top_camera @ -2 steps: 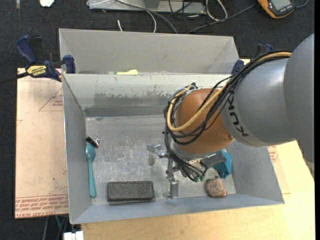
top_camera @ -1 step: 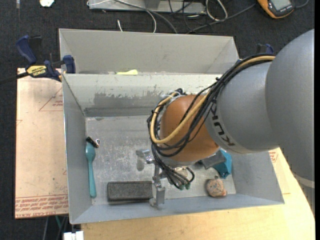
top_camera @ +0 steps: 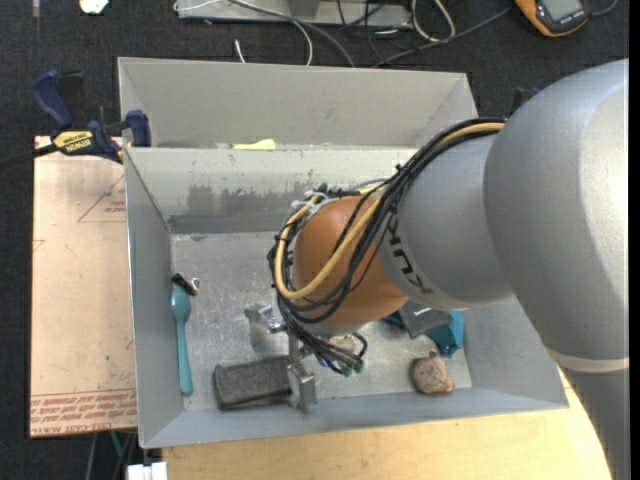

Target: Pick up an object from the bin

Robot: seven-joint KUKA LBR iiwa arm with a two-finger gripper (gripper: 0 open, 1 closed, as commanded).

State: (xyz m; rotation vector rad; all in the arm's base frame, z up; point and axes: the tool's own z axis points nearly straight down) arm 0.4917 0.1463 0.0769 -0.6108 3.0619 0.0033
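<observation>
Dark carpet strewn with cables was seen around a grey metal bin (top_camera: 150, 268). The arm (top_camera: 520, 218) was extended in from the right, its wrist hidden by an orange cover (top_camera: 340, 258) wrapped in looped cables. The gripper (top_camera: 288, 358) was held low over the bin's floor, toward the front and a little left of the middle. Whether it was apart or together could not be told, since it was largely hidden beneath the wrist.

Just beside it, on its left, a dark grey block (top_camera: 250, 383) was laid flat along the front wall. The block's right end was close against the gripper's metal, but nothing could be seen to be clamped.

A teal spoon (top_camera: 181, 333) was laid along the left wall, bowl toward the back, with a small black piece (top_camera: 185, 284) near the bowl. To the right, well apart from the block, a brownish stone (top_camera: 432, 375) was set near the front wall. A blue thing (top_camera: 445, 330) was partly hidden under the arm just behind the stone.
</observation>
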